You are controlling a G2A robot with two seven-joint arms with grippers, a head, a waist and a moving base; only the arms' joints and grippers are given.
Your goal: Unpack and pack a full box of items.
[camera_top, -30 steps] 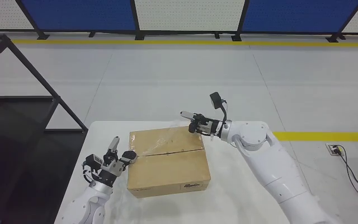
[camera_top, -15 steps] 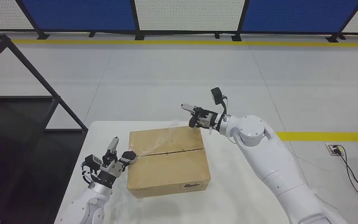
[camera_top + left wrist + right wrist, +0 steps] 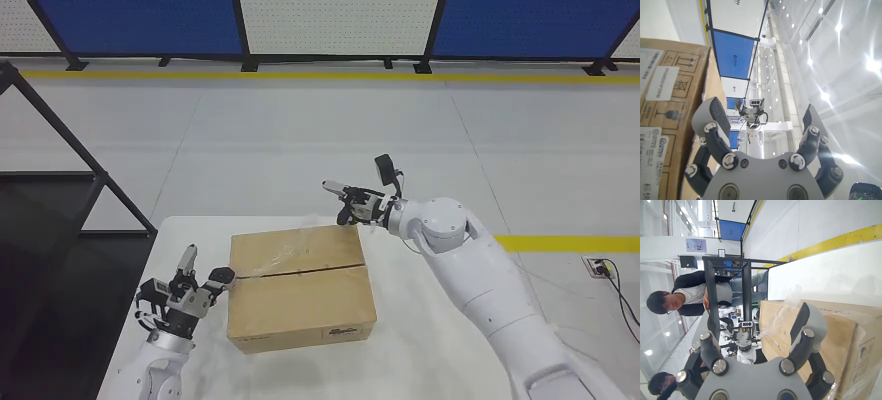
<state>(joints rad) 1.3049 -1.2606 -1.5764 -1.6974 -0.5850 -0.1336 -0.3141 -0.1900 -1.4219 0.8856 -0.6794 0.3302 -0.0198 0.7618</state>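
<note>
A closed brown cardboard box [image 3: 300,290] stands in the middle of the white table [image 3: 420,340], with a loose strip of clear plastic tape [image 3: 268,257] peeling off its top seam. My left gripper [image 3: 205,266] is open just off the box's left side, fingers pointing up and holding nothing; the labelled box wall [image 3: 668,91] stands next to the left gripper [image 3: 764,117]. My right gripper [image 3: 338,200] is open above the box's far right corner. The right gripper [image 3: 757,321] faces along the box [image 3: 829,332], and the crumpled tape [image 3: 781,313] lies near one finger [image 3: 802,317].
A black metal frame [image 3: 60,150] stands off the table's left side, also seen past the table's end [image 3: 745,285]. Yellow lines [image 3: 560,243] mark the floor. Bare tabletop lies to the right of the box.
My right gripper has shifted a little at the box's far edge. My left gripper has pulled a little to the left, away from the box's side.
</note>
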